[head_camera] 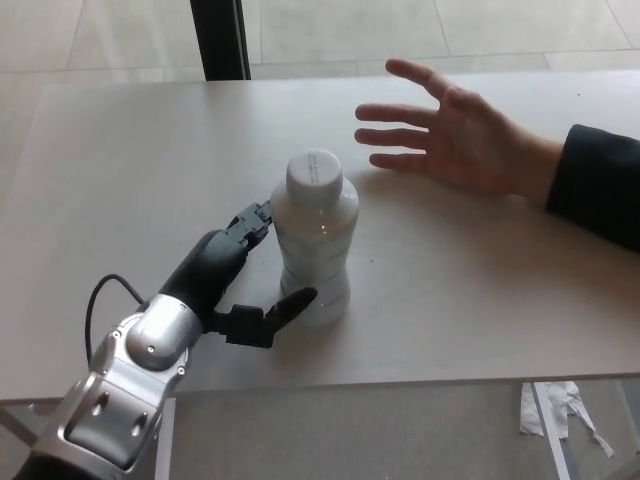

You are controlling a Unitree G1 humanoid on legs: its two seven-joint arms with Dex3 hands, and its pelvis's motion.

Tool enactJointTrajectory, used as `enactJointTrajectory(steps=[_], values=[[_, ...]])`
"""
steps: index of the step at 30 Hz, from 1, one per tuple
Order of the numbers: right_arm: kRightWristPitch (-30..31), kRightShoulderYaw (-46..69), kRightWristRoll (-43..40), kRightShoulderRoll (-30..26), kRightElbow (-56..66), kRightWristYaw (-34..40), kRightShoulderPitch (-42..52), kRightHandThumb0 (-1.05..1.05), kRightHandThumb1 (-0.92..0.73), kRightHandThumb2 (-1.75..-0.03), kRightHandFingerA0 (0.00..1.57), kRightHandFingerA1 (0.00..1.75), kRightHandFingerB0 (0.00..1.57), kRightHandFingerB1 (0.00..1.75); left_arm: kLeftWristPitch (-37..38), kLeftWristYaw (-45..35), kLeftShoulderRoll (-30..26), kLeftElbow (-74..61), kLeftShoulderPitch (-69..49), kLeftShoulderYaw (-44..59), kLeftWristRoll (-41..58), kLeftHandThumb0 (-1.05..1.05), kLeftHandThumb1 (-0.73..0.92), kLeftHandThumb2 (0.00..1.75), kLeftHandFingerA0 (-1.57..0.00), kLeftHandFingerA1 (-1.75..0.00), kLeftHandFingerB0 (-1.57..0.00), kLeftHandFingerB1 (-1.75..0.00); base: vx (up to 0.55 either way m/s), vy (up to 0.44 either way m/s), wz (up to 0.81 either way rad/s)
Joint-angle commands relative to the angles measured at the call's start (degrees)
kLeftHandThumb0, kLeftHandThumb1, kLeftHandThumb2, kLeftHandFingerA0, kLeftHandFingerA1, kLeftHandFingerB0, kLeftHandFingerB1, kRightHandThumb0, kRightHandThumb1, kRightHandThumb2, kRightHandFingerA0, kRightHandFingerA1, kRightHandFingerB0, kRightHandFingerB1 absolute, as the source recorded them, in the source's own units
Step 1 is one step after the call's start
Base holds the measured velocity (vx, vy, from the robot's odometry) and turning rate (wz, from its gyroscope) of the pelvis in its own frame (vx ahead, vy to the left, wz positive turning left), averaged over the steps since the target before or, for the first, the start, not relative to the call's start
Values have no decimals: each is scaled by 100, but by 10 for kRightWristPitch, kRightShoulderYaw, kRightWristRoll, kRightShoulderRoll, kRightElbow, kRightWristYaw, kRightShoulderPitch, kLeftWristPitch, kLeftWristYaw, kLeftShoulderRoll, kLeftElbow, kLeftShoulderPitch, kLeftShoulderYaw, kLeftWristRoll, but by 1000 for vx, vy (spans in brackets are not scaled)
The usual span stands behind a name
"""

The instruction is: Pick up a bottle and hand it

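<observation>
A white plastic bottle (pixel 315 238) with a white cap stands upright near the middle of the table (pixel 130 170). My left hand (pixel 235 275) is right beside its left flank. The fingers (pixel 252 222) reach the bottle's side and the thumb (pixel 285 308) lies by its base. The hand is spread around the bottle without closing on it. A person's open hand (pixel 450 135) is held up above the table behind and to the right of the bottle, with a dark sleeve (pixel 600 185) at the right edge. My right hand does not show.
The pale table's front edge (pixel 400 378) runs just below the bottle. A dark post (pixel 220 38) stands behind the table. Crumpled paper (pixel 555 410) lies on the floor at the lower right.
</observation>
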State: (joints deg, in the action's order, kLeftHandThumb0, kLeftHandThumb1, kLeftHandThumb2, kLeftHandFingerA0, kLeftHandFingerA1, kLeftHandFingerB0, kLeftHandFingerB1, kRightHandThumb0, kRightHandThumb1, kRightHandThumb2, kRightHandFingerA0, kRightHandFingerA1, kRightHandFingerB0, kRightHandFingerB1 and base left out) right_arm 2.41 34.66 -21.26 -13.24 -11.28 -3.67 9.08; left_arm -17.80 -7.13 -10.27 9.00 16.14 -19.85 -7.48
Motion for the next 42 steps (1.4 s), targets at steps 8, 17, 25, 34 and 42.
enactJointTrajectory(steps=[8, 17, 25, 34, 42], values=[[-8, -2, 4, -9, -3, -5, -1, -101, -35, -97, 46, 114, 35, 94, 173, 134, 89, 57, 3, 2, -57, -89, 49, 86, 0, -28, 0, -18, 0, 0, 0], [-7, -7, 3, -3, -3, -6, -6, -105, -49, -59, 44, 137, 45, 113, 151, 231, 170, 100, 19, 31, -72, -78, 36, 70, -32, -66, 0, 0, 0, 0, 0], [-17, -8, 4, -3, -11, -10, -9, -105, -52, -58, 44, 138, 45, 113, 141, 331, 229, 153, 41, 40, -102, -22, 72, 66, -108, -142, 0, -16, 0, 0, 0], [-24, -5, 4, -1, -17, -11, -10, -105, -32, -99, 55, 116, 40, 95, 174, 328, 209, 188, 49, 7, -137, 15, 50, 141, -107, -175, -102, -145, 0, 0, 0], [-33, -3, 7, -3, -28, -12, -7, -101, -37, -102, 50, 111, 37, 91, 229, 332, 190, 218, 44, 3, -138, -14, 68, 105, -96, -175, -92, -162, 0, 0, 0]])
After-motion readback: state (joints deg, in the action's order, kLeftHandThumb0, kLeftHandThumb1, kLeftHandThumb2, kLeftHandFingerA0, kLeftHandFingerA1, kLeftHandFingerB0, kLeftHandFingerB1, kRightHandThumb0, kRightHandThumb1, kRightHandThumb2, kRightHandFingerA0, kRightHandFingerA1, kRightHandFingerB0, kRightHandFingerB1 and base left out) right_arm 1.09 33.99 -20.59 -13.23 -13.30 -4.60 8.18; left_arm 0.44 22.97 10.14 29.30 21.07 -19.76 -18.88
